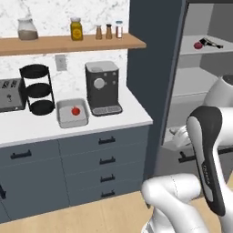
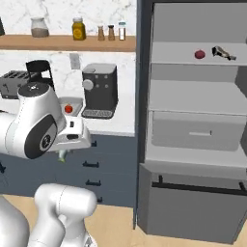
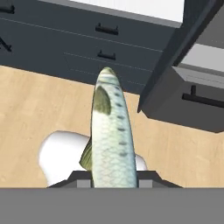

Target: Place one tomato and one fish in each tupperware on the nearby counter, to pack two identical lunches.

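Tool (image 3: pixel 114 177): clamped on the fish (image 3: pixel 109 131) — its body sticks straight out between the jaws, over the wooden floor (image 3: pixel 35 109)
Tupperware (image 1: pixel 72 113): on the white bench (image 1: pixel 91 123), between the black rack (image 1: pixel 37 89) and the coffee machine (image 1: pixel 103 88)
Tomato (image 1: pixel 75 110): inside that tray
Second tomato (image 2: pixel 199 54): on the open cabinet's upper shelf (image 2: pixel 178 54) — beside a dark object (image 2: pixel 223 53)

The counter (image 1: pixel 113 120) has bare room in front of the tray (image 1: pixel 72 113); a coffee machine (image 1: pixel 103 87) and rack (image 1: pixel 38 89) flank the tray.
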